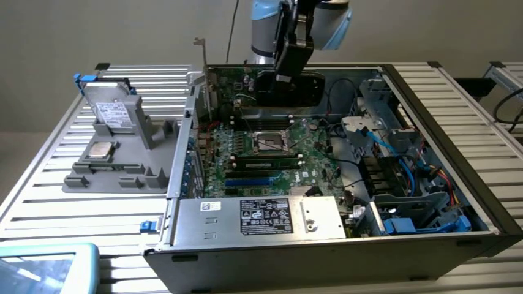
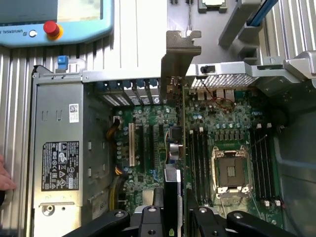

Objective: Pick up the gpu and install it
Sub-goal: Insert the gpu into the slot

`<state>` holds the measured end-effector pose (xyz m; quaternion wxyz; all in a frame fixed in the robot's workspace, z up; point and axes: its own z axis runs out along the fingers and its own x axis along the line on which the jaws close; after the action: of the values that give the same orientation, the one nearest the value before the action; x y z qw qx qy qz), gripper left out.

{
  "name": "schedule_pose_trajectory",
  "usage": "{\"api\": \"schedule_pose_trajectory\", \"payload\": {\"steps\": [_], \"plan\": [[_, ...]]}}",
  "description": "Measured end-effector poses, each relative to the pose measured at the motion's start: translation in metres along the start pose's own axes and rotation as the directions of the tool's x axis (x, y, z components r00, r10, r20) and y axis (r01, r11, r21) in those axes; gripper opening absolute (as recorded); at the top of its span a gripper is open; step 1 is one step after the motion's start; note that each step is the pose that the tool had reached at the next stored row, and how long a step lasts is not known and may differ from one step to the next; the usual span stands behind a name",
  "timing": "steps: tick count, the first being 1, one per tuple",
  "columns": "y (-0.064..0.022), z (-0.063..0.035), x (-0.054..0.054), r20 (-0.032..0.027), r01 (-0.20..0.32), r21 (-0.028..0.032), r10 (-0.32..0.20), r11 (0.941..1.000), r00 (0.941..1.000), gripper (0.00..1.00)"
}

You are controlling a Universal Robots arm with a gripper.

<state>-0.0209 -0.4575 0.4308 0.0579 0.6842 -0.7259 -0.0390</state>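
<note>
The gpu (image 2: pixel 182 113) stands on edge between the fingers (image 2: pixel 200 217), which are closed on its upper edge. Its silver end bracket (image 2: pixel 180 52) is at the far end from them, rising above the rear wall of the computer case (image 2: pixel 222 74). Below the gripper (image 2: pixel 175 202) lies the green motherboard (image 2: pixel 148 148). The empty processor socket (image 2: pixel 229 170) is on one side of the fingers, the labelled power supply (image 2: pixel 59 163) well off on the other. Beyond the case lies a teach pendant (image 2: pixel 49 19).

One gpu (image 2: pixel 180 54), one computer case (image 1: pixel 327 263), one drive (image 1: pixel 110 113), one pendant (image 2: pixel 74 30).
</note>
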Motion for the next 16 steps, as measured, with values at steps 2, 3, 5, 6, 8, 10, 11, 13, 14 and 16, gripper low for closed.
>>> {"api": "schedule_pose_trajectory", "payload": {"steps": [2, 3, 5, 6, 8, 10, 11, 13, 14, 16], "plan": [[0.0000, 0.0000, 0.000, -0.0001, 0.000, 0.0000, 0.000, 1.0000, 1.0000, 0.27], [0.0001, 0.0000, -0.001, -0.0004, 0.002, 0.0014, -0.002, 1.0000, 1.0000, 0.27], [0.0001, 0.0002, -0.001, 0.0024, 0.010, 0.0059, -0.010, 0.9999, 0.9999, 0.27], [0.0000, 0.0005, -0.001, 0.0066, 0.015, 0.0079, -0.015, 0.9999, 0.9999, 0.27], [-0.0002, 0.0021, -0.001, 0.0090, 0.022, 0.0112, -0.022, 0.9997, 0.9997, 0.27], [-0.0005, 0.0055, -0.003, 0.0087, 0.027, 0.0119, -0.027, 0.9996, 0.9996, 0.27], [-0.0006, 0.0073, -0.005, 0.0086, 0.028, 0.0120, -0.028, 0.9995, 0.9996, 0.27], [-0.0009, 0.0107, -0.009, 0.0082, 0.031, 0.0121, -0.031, 0.9995, 0.9995, 0.27], [-0.0010, 0.0125, -0.011, 0.0081, 0.032, 0.0121, -0.032, 0.9994, 0.9995, 0.27], [-0.0012, 0.0157, -0.017, 0.0077, 0.033, 0.0121, -0.033, 0.9994, 0.9994, 0.27]]}}
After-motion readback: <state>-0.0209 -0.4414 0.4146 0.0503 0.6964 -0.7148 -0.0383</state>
